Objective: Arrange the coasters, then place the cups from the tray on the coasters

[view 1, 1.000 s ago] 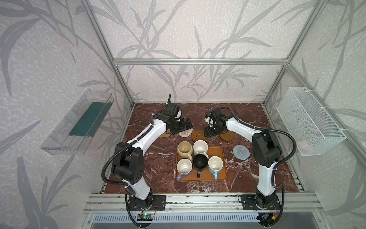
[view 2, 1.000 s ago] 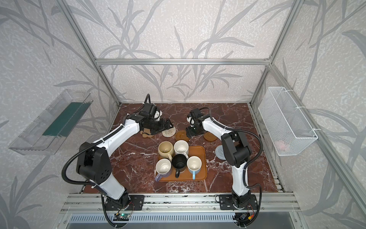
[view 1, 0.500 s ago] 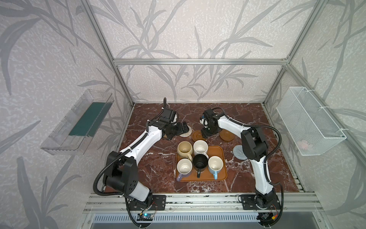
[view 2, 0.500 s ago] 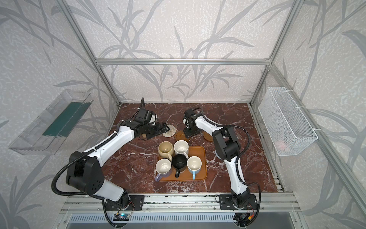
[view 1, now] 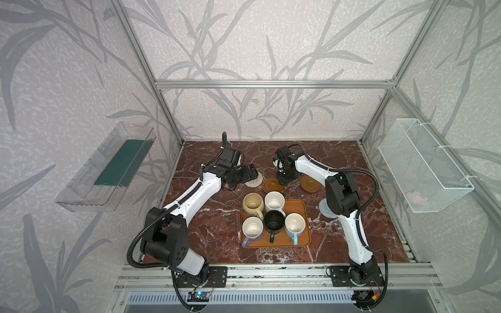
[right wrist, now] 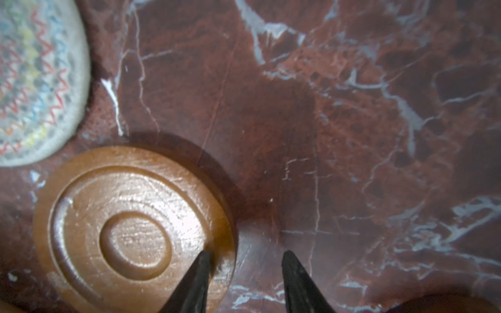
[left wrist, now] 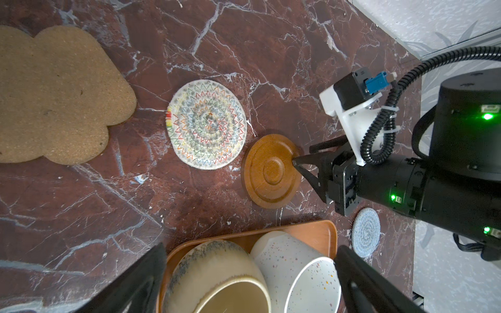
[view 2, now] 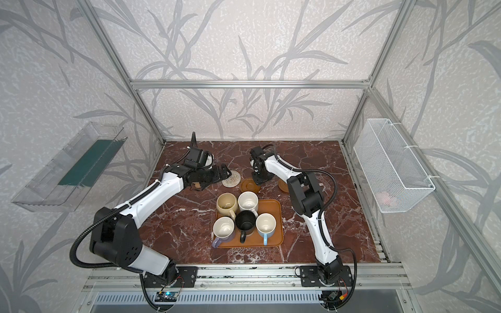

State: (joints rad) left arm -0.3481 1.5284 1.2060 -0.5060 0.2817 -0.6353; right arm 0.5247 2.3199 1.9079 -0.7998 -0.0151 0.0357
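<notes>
Five cups stand on the orange-brown tray [view 1: 304,214]: beige [view 1: 253,204], white [view 1: 274,201], lavender [view 1: 252,229], black [view 1: 274,220], light blue [view 1: 295,223]. Behind the tray lie the cream woven coaster [view 1: 256,181], a brown disc [view 1: 271,185] and a second brown disc [view 1: 310,184]; the grey-blue coaster [view 1: 324,210] lies right of the tray. The cork coaster [left wrist: 54,94] shows in the left wrist view. My right gripper [right wrist: 245,260] points down at the first disc [right wrist: 130,233], jaws partly open, astride its rim. My left gripper [view 1: 252,172] hovers wide open and empty by the cream coaster.
A clear plastic bin [view 1: 108,173] hangs on the left wall and a white wire basket [view 1: 423,173] on the right wall. Aluminium frame posts stand at the back corners. The marble table [view 1: 217,230] runs to a metal rail at the front.
My right gripper's jaws have narrowed and it has shifted slightly left onto the brown disc's edge. The left gripper has stayed wide open and hardly moved.
</notes>
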